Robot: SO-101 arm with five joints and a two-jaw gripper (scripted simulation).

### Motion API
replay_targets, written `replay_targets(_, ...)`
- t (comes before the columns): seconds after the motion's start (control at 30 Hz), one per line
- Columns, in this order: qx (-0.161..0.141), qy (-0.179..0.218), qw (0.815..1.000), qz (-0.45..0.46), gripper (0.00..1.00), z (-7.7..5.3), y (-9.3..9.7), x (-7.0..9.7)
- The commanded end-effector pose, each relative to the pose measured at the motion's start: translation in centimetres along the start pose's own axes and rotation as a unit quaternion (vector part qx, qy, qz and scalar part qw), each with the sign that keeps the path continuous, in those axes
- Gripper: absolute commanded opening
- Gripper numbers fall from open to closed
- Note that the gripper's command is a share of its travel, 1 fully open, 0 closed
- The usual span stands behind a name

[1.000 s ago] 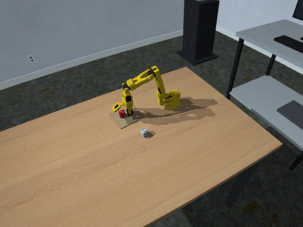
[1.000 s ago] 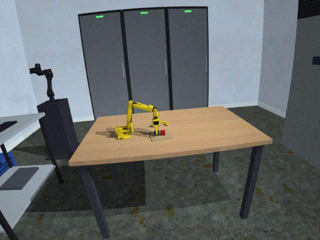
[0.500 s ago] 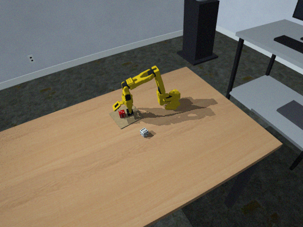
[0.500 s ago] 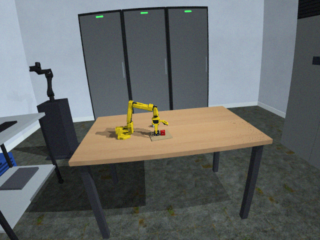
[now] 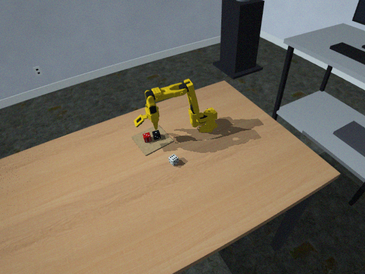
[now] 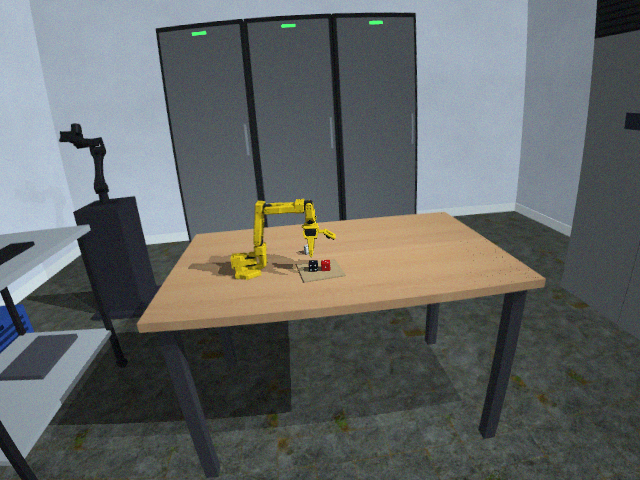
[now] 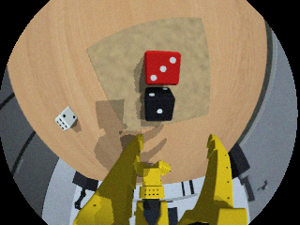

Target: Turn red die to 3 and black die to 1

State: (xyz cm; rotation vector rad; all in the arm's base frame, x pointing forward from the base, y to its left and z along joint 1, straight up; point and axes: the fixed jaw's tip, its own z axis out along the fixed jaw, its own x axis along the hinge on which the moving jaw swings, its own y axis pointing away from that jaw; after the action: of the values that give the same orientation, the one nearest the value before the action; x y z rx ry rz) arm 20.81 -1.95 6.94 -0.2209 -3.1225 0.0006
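The red die (image 5: 146, 137) and the black die (image 5: 156, 135) lie side by side on the tan mat (image 5: 152, 139), close together or touching. In the wrist view the red die (image 7: 163, 67) shows three white pips on top, and the black die (image 7: 159, 104) lies just in front of it; I cannot read its top face for sure. My gripper (image 5: 147, 124) hangs above the dice with the fingers apart and nothing between them (image 7: 175, 144). It also shows in the exterior view (image 6: 316, 243). The white die (image 5: 173, 159) lies flat on the bare table, off the mat.
The arm's yellow base (image 5: 206, 119) stands on the table to the right of the mat in the top view. A dark pedestal (image 5: 240, 38) and a grey shelf desk (image 5: 327, 88) stand beyond the table edges.
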Motion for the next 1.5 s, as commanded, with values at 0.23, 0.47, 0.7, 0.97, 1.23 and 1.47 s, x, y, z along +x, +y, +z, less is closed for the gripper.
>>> replay_targets(0.23, -0.001, -0.032, 0.999, 0.0, 0.36, -1.7, -0.2, -0.5)
replay_targets(0.47, -0.001, -0.032, 0.999, 0.0, 0.36, -1.7, -0.2, -0.5)
replay_targets(0.7, -0.001, -0.032, 0.999, 0.0, 0.36, -1.7, -0.2, -0.5)
replay_targets(0.97, -0.001, -0.045, 0.999, -0.008, 0.36, -2.3, 0.0, 0.1)
replay_targets(1.23, -0.001, -0.085, 0.996, -0.033, 0.36, -4.0, 0.6, 2.0)
replay_targets(1.47, -0.002, -0.121, 0.991, -0.054, 0.36, -5.0, 1.0, 3.9)
